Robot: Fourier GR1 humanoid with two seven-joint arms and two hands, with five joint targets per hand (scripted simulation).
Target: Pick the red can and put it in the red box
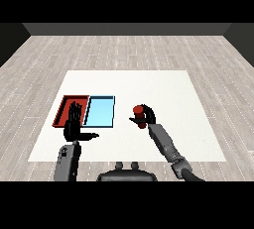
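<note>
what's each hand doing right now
Left hand: open, fingers straight, holding nothing, over the red tray.
Right hand: shut on the red can.

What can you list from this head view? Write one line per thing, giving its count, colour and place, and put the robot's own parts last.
red can: 1, red, right of the trays, held in the right hand
red tray: 1, red, left part of the table
light blue tray: 1, light blue, beside the red tray on its right
table: 1, white, centre of the wooden floor
left hand: 1, black, open, over the red tray's near edge
right hand: 1, black, curled round the can
</note>
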